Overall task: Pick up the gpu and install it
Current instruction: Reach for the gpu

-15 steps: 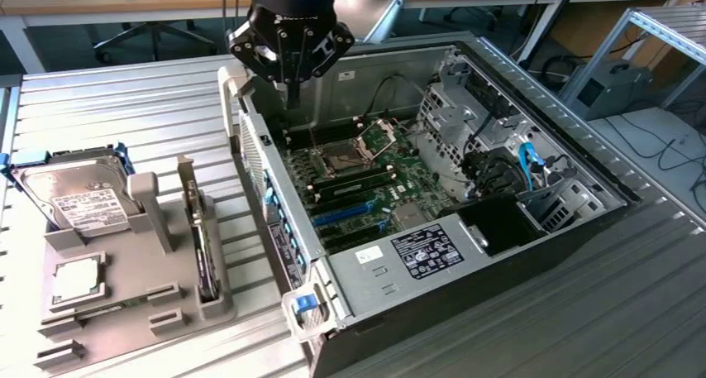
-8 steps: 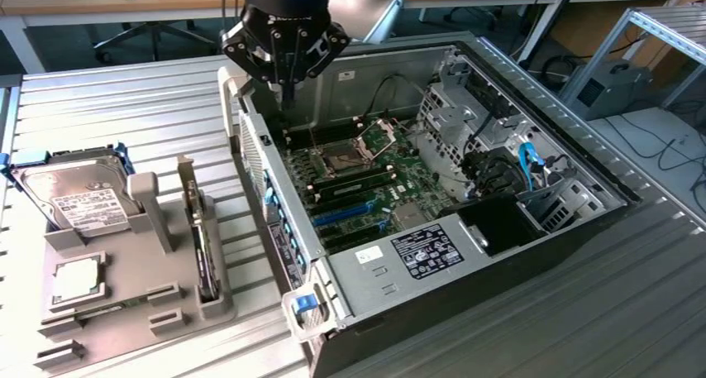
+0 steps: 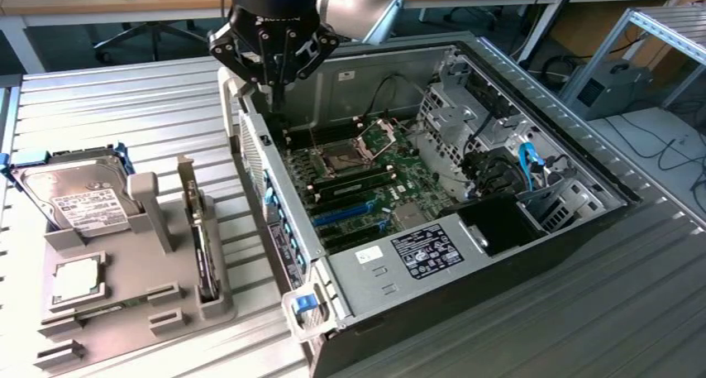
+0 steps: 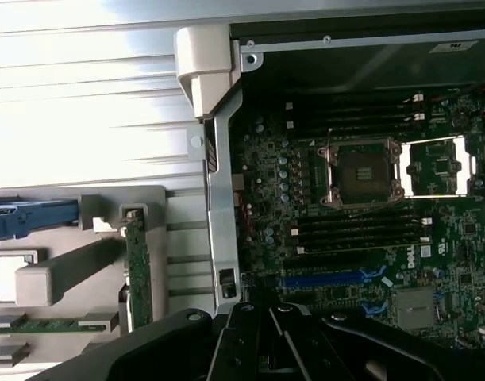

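Note:
The gpu is a thin dark card standing on edge in a slot of the grey holder, on the exterior view's left of the computer case. In the wrist view the gpu shows as a narrow green-edged board in the same holder. My gripper hangs above the case's side wall near its far corner, apart from the card, shut with nothing between its fingers. Its black fingers meet over the case wall in the wrist view.
The open computer case lies on its side with the motherboard exposed, an open CPU socket and blue expansion slots. A silver hard drive and a square CPU chip also sit in the holder. The slatted metal table lies around them.

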### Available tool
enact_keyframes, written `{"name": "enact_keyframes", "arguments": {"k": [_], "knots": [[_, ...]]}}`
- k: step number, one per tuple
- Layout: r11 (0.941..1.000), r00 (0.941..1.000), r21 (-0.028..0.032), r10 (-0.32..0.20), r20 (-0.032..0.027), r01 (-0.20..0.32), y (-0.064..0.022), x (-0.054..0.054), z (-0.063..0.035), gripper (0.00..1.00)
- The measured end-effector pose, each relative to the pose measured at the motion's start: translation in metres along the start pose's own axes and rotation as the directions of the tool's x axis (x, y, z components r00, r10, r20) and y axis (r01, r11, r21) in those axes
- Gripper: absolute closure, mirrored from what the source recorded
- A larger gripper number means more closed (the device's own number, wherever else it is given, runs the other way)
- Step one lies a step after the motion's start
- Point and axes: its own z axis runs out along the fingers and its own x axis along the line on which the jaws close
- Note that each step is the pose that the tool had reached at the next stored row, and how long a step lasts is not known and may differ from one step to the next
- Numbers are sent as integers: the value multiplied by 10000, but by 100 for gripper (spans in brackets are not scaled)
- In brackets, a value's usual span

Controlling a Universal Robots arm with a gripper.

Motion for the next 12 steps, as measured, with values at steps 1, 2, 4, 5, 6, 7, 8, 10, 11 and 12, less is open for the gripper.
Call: {"name": "enact_keyframes", "arguments": {"k": [1,2,4,5,6,7,8,10,11,12], "knots": [[10000,10000,0,0,0,0,-1,10,0,89],[10000,10000,0,0,0,0,-2,21,-1,89],[10000,10000,0,1,0,-1,-6,79,-2,89],[10000,10000,0,0,0,0,-10,132,-3,89],[10000,10000,0,0,0,0,-16,211,-5,89],[10000,10000,0,1,0,-1,-19,253,-6,89],[10000,10000,0,0,1,0,-23,306,-7,89],[10000,10000,1,0,0,0,-24,317,-8,89],[10000,10000,0,0,0,0,-25,323,-8,89],[10000,10000,0,0,0,0,-25,328,-8,89]]}}
